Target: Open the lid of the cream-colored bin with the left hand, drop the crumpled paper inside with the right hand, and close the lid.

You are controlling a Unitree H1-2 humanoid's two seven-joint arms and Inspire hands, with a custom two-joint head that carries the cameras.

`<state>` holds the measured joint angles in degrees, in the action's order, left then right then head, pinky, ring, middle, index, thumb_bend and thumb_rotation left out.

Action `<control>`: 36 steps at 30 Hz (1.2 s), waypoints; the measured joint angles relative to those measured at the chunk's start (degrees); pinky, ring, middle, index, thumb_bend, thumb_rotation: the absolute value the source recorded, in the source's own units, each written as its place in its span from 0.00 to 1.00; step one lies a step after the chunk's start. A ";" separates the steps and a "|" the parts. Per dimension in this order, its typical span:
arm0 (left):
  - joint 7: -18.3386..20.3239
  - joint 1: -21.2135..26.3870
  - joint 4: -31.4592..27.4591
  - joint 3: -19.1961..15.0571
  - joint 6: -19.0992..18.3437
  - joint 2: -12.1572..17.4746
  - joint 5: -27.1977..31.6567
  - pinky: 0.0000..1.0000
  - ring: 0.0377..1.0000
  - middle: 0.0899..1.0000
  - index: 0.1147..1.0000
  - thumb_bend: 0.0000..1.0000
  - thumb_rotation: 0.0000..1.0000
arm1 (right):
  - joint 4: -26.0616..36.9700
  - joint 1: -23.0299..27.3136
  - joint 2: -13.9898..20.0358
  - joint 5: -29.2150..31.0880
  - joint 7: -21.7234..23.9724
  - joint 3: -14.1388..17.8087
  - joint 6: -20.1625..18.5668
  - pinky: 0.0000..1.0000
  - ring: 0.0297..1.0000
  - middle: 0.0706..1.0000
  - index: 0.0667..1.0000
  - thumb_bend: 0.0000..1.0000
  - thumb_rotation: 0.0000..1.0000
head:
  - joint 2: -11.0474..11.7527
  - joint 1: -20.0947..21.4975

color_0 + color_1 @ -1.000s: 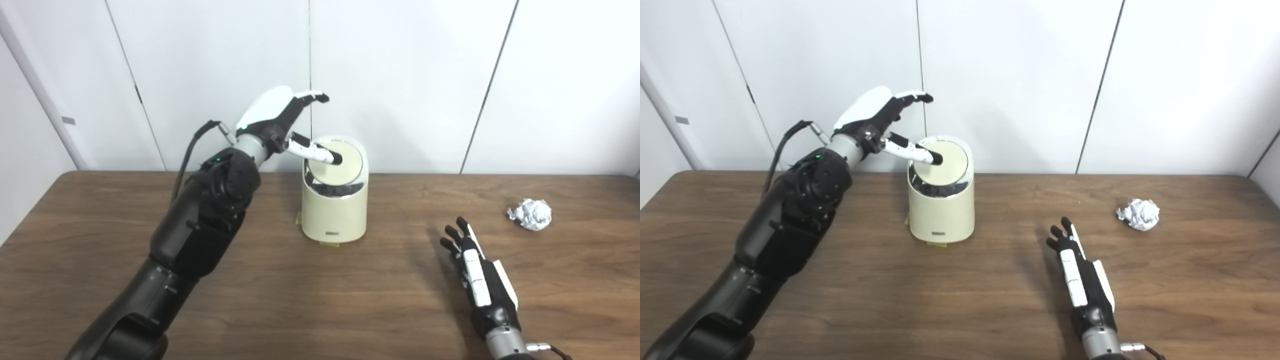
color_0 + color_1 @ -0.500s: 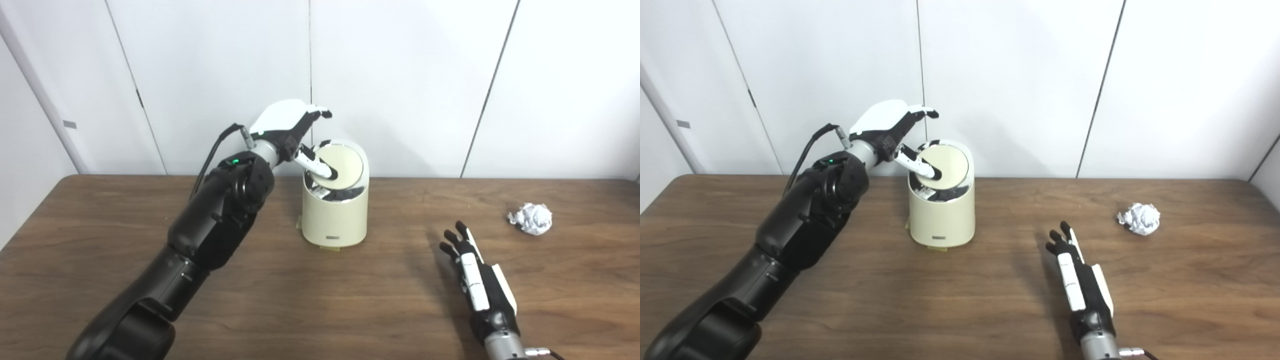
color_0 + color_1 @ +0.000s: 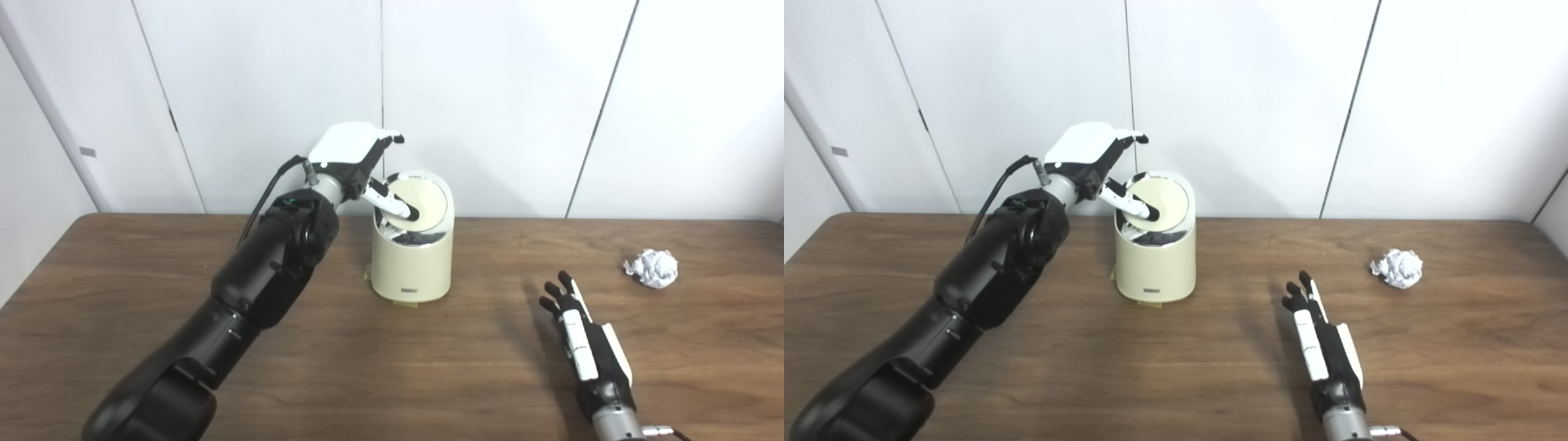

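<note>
Left hand [image 3: 355, 156] has fingers spread, holding nothing; one fingertip [image 3: 410, 213] presses the round lid [image 3: 422, 205] of the cream-colored bin [image 3: 411, 257], still shut w/ dark reflections on the chrome rim below. Right hand [image 3: 582, 343] is held above the table [image 3: 392, 367], fingers apart, empty. Crumpled paper [image 3: 652, 267] sits well beyond its fingertips, to the right, not yet picked up. Opening, drop & closing remain.

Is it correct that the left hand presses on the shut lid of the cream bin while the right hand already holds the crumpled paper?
Not quite. The left hand does press on the shut lid of the cream bin, but the right hand holds nothing: it is held open above the table. The crumpled paper rests apart from it, as the right eye view shows.
</note>
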<state>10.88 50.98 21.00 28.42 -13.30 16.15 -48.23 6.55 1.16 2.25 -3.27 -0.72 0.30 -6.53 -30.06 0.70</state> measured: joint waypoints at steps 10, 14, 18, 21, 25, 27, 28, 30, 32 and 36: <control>-0.78 0.54 -2.28 2.99 3.52 1.76 -4.40 0.88 0.94 0.93 0.93 0.94 0.08 | 0.12 0.02 -0.16 0.03 0.03 -0.06 -0.05 1.00 0.90 0.93 1.00 0.54 1.00 | -0.26 0.26; 1.58 -0.67 -4.80 1.19 3.16 1.91 -3.59 0.83 0.93 0.92 0.91 0.92 0.06 | 0.16 0.04 -0.31 -0.38 -0.05 -0.21 -0.13 0.99 0.91 0.93 1.00 0.53 1.00 | -0.35 0.26; 5.22 -2.42 -8.59 -3.46 1.50 1.43 0.96 0.82 0.91 0.90 0.88 0.88 0.09 | 0.26 0.07 -0.32 -0.30 -0.02 -0.19 -0.22 1.00 0.91 0.94 1.00 0.53 1.00 | -0.44 0.26; 9.55 -2.69 -11.04 -7.54 -1.39 0.90 6.10 0.86 0.92 0.90 0.86 0.85 0.11 | 0.27 0.08 -0.33 0.00 0.06 -0.16 -0.22 1.00 0.91 0.94 1.00 0.53 1.00 | -0.44 0.18; 11.62 -2.44 -15.59 -13.58 -6.16 0.57 11.54 0.77 0.86 0.86 0.84 0.82 0.31 | 0.29 0.06 -0.22 -0.01 0.08 -0.17 -0.23 1.00 0.91 0.93 1.00 0.53 1.00 | -0.62 0.00; 11.89 -2.48 -17.83 -17.53 -9.52 -0.64 15.51 0.73 0.83 0.84 0.82 0.79 0.42 | 0.44 0.05 -0.11 -0.15 0.08 -0.17 -0.51 1.00 0.91 0.94 1.00 0.54 1.00 | -0.70 -0.09; 11.80 -2.48 -18.86 -19.94 -10.88 -1.57 17.71 0.74 0.82 0.83 0.82 0.77 0.47 | 0.56 0.06 -0.08 -0.20 0.08 -0.16 -0.72 1.00 0.91 0.94 1.00 0.54 1.00 | -0.70 -0.17; 11.18 -2.50 -20.46 -24.31 -12.80 -3.55 21.31 0.77 0.84 0.84 0.80 0.72 0.59 | 0.59 0.07 -0.09 0.01 0.08 -0.08 -0.89 1.00 0.91 0.93 1.00 0.54 1.00 | -0.70 -0.18; 9.65 -2.80 -21.66 -27.46 -13.17 -5.04 24.87 0.78 0.85 0.85 0.80 0.63 0.62 | 0.73 0.09 -0.08 0.10 0.09 -0.01 -1.18 1.00 0.91 0.93 1.00 0.54 1.00 | -0.79 -0.18; 7.41 -6.20 -25.45 -32.89 -13.03 -6.72 32.17 0.84 0.86 0.86 0.84 0.43 0.72 | 0.85 0.39 -0.14 0.68 0.19 0.06 -1.86 1.00 0.91 0.93 1.00 0.54 1.00 | -0.88 -0.26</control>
<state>18.29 44.78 -4.45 -4.47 -26.33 9.43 -16.06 7.40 1.55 2.11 -2.59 -0.53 0.36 -8.40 -30.94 0.44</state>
